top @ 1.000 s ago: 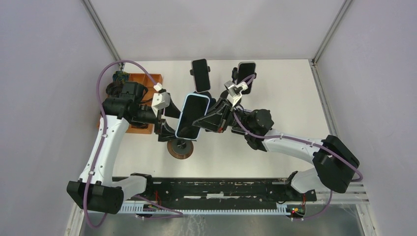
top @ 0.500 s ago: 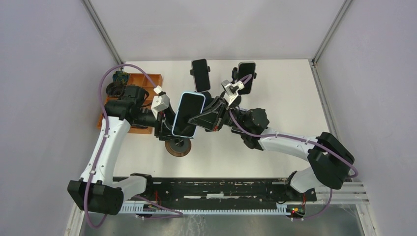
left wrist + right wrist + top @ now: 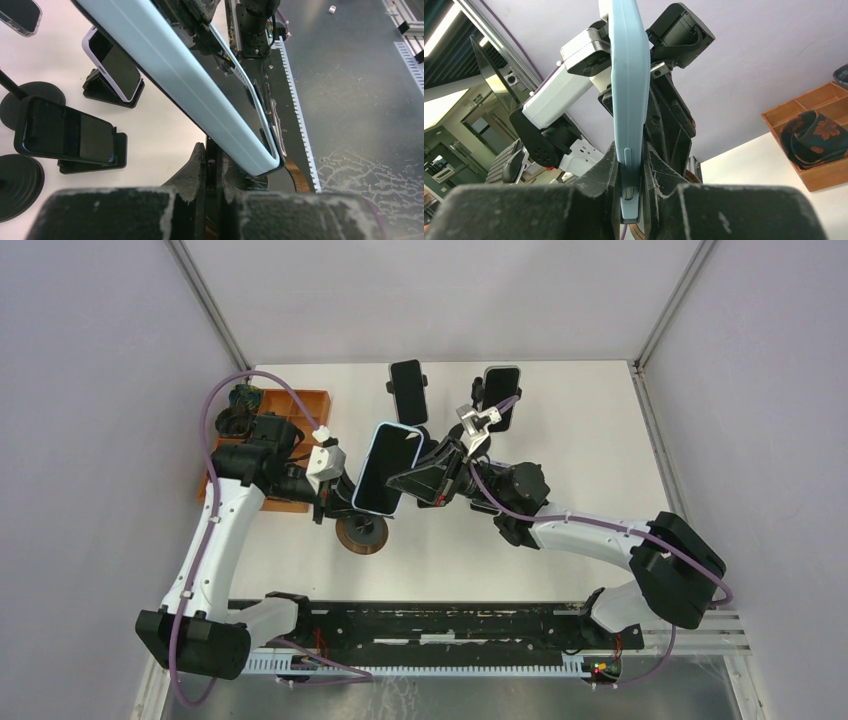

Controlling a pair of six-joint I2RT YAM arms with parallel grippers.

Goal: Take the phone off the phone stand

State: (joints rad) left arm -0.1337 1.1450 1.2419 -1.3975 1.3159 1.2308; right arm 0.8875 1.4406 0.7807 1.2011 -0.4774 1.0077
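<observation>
Firmly pinched, the right gripper (image 3: 628, 161) has both fingers pressed against the two faces of the phone (image 3: 626, 75), gripping it at one long edge. The phone wears a pale blue case and is tilted in the air above the middle of the table (image 3: 560, 440), screen up towards the overhead camera.

Just behind and beneath it, the left gripper (image 3: 212, 161) has its fingers drawn close together on a thin dark upright piece, which looks like the stem of the stand (image 3: 360, 536). The stand's round brown base hangs above the table directly below the phone's lower end. Whether the phone is seated in the stand's holder or already clear of it cannot be told from these views.

Farther back on the table, two more phones rest on black stands: one in a black case (image 3: 408, 390) and one with a lilac rim (image 3: 500, 395). At the left rear lies an orange tray (image 3: 305, 398) with compartments, one holding a dark patterned bundle (image 3: 806, 131).
</observation>
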